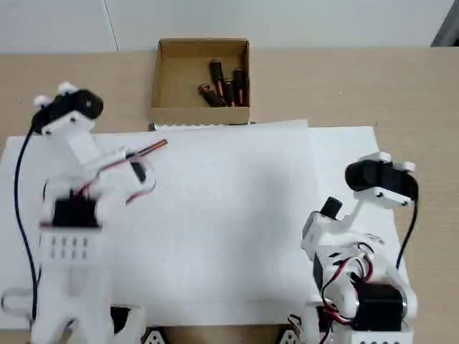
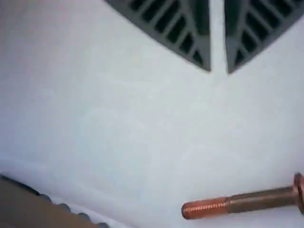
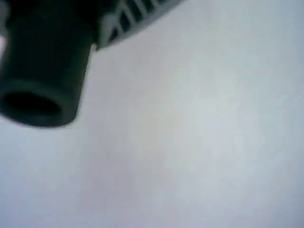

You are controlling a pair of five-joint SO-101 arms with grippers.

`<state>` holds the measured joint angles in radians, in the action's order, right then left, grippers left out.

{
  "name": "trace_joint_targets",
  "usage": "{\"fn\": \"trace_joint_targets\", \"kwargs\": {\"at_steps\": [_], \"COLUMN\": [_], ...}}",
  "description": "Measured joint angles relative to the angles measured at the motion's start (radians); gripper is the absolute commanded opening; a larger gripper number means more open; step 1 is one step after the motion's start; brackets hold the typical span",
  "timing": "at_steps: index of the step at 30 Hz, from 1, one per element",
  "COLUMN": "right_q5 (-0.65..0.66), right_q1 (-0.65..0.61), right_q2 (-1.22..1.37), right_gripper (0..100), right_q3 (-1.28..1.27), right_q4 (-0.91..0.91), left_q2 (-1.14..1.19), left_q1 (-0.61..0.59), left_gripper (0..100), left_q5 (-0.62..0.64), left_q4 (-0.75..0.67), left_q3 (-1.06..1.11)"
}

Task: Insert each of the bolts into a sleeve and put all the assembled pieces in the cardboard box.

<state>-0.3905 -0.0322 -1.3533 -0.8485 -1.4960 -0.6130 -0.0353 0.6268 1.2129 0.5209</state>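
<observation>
Nearby, a threaded copper bolt (black tubular sleeve).

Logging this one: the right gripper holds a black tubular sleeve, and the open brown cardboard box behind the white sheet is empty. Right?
Not quite. The open brown cardboard box is not empty: the high view shows several dark assembled pieces with copper ends lying in it. The rest stands: the right gripper holds the black tubular sleeve.
</observation>
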Motion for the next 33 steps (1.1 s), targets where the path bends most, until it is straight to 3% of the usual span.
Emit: {"fn": "trace_joint_targets", "kwargs": {"at_steps": [8,13,19,33], "right_q5": [0.000,-0.034,-0.064,-0.064], "right_q1": [0.064,0.091,0.092,0.092], "right_q2": [0.000,0.000,0.000,0.000], "right_gripper": [0.2,0.2,0.2,0.2], "right_q3": [0.000,0.000,-0.048,-0.064], "right_q4": [0.000,0.000,0.002,0.002], "left_q2": [0.322,0.431,0.577,0.919], "left_q1": [0.000,0.000,0.000,-0.086], "left_gripper": [1,3,18,18], "left_q5": [0.345,0.486,0.552,0.600], "left_q4": [0.048,0.048,0.046,0.046], "left_q3": [-0.233,-0.298,-0.387,-0.605]}}
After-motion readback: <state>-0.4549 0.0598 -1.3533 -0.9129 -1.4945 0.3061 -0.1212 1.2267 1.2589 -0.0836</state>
